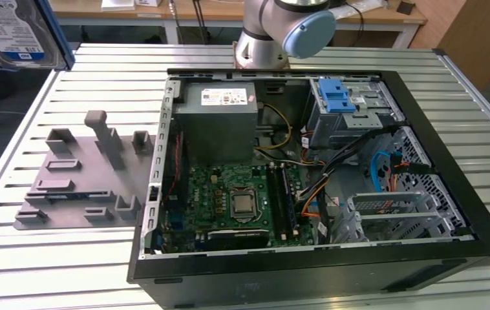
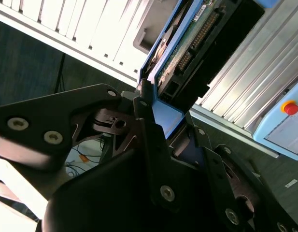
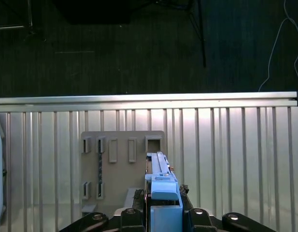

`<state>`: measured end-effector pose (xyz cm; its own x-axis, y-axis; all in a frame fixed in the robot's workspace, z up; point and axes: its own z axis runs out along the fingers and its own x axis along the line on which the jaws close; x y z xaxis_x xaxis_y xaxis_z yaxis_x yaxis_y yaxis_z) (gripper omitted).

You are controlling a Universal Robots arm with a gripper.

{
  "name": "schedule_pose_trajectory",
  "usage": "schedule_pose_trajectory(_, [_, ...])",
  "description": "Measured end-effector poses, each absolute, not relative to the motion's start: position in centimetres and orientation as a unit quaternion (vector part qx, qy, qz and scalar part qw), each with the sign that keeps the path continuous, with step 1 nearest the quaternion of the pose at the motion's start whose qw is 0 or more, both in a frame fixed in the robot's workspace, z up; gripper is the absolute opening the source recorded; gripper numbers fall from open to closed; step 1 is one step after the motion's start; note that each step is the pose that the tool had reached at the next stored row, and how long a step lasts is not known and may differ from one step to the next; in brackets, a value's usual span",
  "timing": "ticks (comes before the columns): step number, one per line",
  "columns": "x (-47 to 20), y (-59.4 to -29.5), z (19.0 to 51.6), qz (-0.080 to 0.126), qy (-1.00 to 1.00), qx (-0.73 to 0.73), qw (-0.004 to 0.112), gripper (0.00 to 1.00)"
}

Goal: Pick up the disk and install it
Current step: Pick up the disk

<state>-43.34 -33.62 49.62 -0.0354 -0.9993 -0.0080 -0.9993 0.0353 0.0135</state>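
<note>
Gripper (image 3: 163, 205) with disk (image 3: 161, 176) clamped between its jaws, first wrist view. The jaws are closed onto the disk from either side at its near end, where the blue rail shows. The disk stands edge-on, and its long axis runs straight out from the fingertips, in line with the gripper. The second wrist view gives the same hold obliquely: gripper (image 2: 168, 123), and disk (image 2: 187, 48) with its circuit-board face and connector row exposed, clear of any support. Beyond the disk's far end lies the grey fixture (image 3: 122, 169), flat on the slatted worktop (image 3: 235, 159) and apart from the disk. In the exterior view the disk (image 1: 17, 32) hangs high at the exterior view's left, label face outward, over the fixture (image 1: 72, 200) side of the worktop (image 1: 55, 258). The open case (image 1: 314, 278) lies well apart, toward the exterior view's right, with its blue latch (image 1: 335, 97) at the far corner. By this evidence the disk is picked up but not yet installed.
</note>
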Motion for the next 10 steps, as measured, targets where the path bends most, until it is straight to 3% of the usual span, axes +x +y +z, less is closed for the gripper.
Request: schedule_pose_trajectory(10, [-42.53, -34.12, 49.62, -0.008, -0.719, 0.694, 0.002, 0.36])
